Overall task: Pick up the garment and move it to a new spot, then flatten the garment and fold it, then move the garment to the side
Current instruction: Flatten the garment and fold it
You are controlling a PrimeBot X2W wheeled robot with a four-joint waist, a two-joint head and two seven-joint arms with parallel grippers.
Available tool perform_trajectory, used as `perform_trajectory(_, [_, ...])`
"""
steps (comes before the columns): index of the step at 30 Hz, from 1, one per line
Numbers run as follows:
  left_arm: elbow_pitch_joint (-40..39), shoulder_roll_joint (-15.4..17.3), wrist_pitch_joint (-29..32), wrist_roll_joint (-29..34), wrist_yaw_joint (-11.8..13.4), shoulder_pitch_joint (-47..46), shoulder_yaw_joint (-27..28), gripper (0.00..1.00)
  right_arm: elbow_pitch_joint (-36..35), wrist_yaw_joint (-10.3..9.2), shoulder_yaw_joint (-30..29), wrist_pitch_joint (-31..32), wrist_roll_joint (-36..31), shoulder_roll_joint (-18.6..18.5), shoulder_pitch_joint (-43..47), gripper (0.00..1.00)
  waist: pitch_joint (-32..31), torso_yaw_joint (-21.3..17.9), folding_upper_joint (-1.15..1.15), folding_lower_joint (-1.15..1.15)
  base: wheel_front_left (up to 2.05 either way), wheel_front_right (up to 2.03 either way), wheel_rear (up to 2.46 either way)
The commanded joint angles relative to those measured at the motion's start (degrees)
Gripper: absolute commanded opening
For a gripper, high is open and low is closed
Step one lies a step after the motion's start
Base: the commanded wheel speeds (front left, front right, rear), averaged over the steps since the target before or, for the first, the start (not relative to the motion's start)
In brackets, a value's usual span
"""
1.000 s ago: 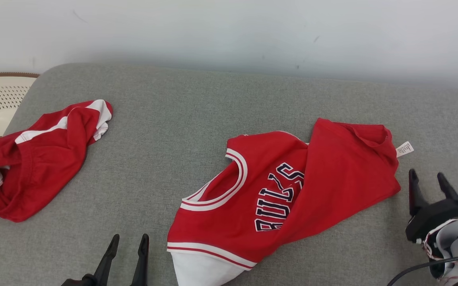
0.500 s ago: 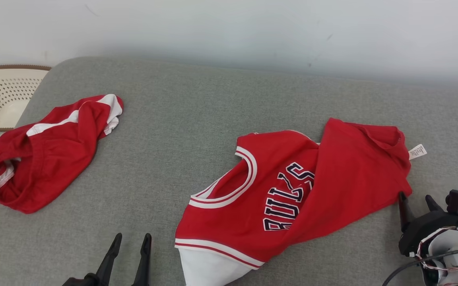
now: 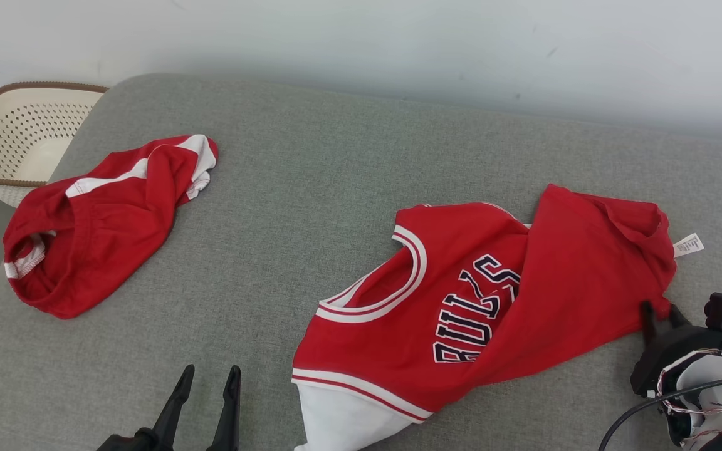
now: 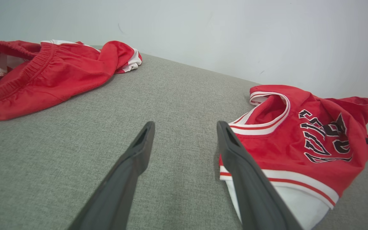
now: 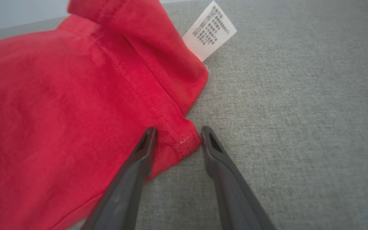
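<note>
**Right fingers straddle the jersey's corner**

The red jersey (image 3: 524,294) lies crumpled on the grey cushion (image 3: 311,188), right of centre. The right gripper (image 5: 177,131) holds its 2 fingers apart around the jersey's hemmed corner — one tip over the cloth, the other on bare cushion just beside it, not pinching. The left gripper (image 4: 185,127) stands wide open and empty — the jersey's white-trimmed edge lies near one finger.

Jersey (image 3: 555,282) red, white-red striped trim, navy letters edged white, white hem panel; shorts (image 3: 104,219) red, white stripes; tag (image 3: 689,245) white, dark print; worktop (image 3: 304,188) grey weave; basket (image 3: 22,138) cream, dotted holes, brown rim; wall (image 3: 361,44) off-white.
</note>
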Motion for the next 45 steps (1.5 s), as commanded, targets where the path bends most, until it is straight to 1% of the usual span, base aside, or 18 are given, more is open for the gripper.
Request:
perform_trajectory(1, [0.31,0.01,-0.27,0.54,0.16,0.08,-0.03,1.00,0.91,-0.04,0.31,-0.56,-0.42,-0.14,-0.14,0.00,-0.09,0.12,0.00,0.00,0.00,0.00,0.00])
perform_trajectory(5, [0.63,0.00,-0.27,0.23,0.52,1.05,0.27,1.00,1.04,-0.04,0.87,-2.47,0.16,0.87,0.09,0.00,-0.88,-0.67,0.00,0.00,0.00,0.00,0.00])
perform_trajectory(11, [0.92,0.00,-0.27,-0.04,0.74,2.30,0.35,1.00,-2.97,-0.04,2.34,-4.13,2.35,1.79,3.66,0.00,-3.11,-3.20,0.00,0.00,0.00,0.00,0.00])
perform_trajectory(15, [0.83,0.01,-0.27,-0.11,1.00,2.61,-0.02,1.00,-8.32,-0.04,3.01,-4.15,4.79,1.96,7.87,0.00,-4.24,-4.82,0.00,0.00,0.00,0.00,0.00])
perform_trajectory(19, [0.46,0.01,-0.28,-0.30,1.31,3.35,-0.15,1.00,-15.72,-0.04,2.19,-1.75,6.68,1.07,13.78,0.00,-4.48,-5.97,0.00,0.00,0.00,0.00,0.00])
perform_trajectory(20, [0.46,0.01,-0.28,-0.30,1.31,3.35,-0.15,1.00,-15.72,-0.04,2.19,-1.75,6.68,1.07,13.78,0.00,-4.48,-5.97,0.00,0.00,0.00,0.00,0.00])
perform_trajectory(25, [0.28,0.01,-0.27,-0.35,1.27,3.38,0.18,1.00,-25.09,-0.04,-0.12,3.45,8.72,2.08,20.71,0.00,-3.96,-6.89,0.00,0.00,0.00,0.00,0.00])
perform_trajectory(26, [0.40,0.01,-0.28,-0.33,1.17,3.23,0.21,1.00,-26.34,-0.04,-0.58,4.29,8.36,1.98,21.87,0.42,-3.88,-6.92,0.00,0.00,0.00,0.00,0.00])
perform_trajectory(27, [0.51,0.01,-0.28,-0.29,1.07,3.05,0.26,1.00,-27.61,-0.04,-0.81,5.06,9.24,2.76,22.84,0.80,-3.82,-6.95,0.00,0.00,0.00,0.00,0.00])
perform_trajectory(28, [0.63,0.02,-0.28,-0.25,1.05,2.87,0.32,1.00,-28.36,-0.04,-1.34,5.62,9.18,2.93,23.67,1.00,-3.84,-6.97,0.00,0.00,0.00,0.00,0.00])
perform_trajectory(29, [0.76,0.03,-0.27,-0.19,0.92,2.71,0.43,1.00,-29.06,-0.04,-1.93,5.77,7.52,2.18,24.36,1.00,-3.93,-6.97,0.00,0.00,0.00,0.00,0.00])
perform_trajectory(30, [0.84,0.01,-0.28,-0.10,0.84,2.66,0.56,1.00,-29.86,-0.04,-2.76,5.42,6.82,2.22,24.77,1.00,-4.07,-6.99,0.00,0.00,0.00,0.00,0.00])
perform_trajectory(36, [0.95,0.01,-0.27,0.41,0.81,3.40,1.32,1.00,-35.20,-0.04,-7.80,0.98,-1.64,4.33,26.37,1.00,-5.55,-7.06,0.00,0.00,0.00,0.00,0.00])
perform_trajectory(38, [0.71,0.02,-0.28,0.68,0.89,3.54,1.65,1.00,-37.20,-0.04,-8.65,0.00,-3.13,5.88,26.83,1.00,-6.02,-7.05,0.00,0.00,0.00,0.00,0.00])
perform_trajectory(42, [0.04,0.01,-0.27,0.95,1.12,4.06,2.47,1.00,-41.18,-0.04,-9.55,-1.74,-5.93,7.57,28.02,1.00,-6.81,-6.91,0.00,0.00,0.00,0.00,0.00])
perform_trajectory(45, [-0.18,0.01,-0.27,1.29,1.20,4.70,2.98,1.00,-43.47,-0.04,-10.01,-2.60,-6.77,9.06,29.33,1.00,-7.54,-6.71,0.00,0.00,0.00,0.00,0.00])
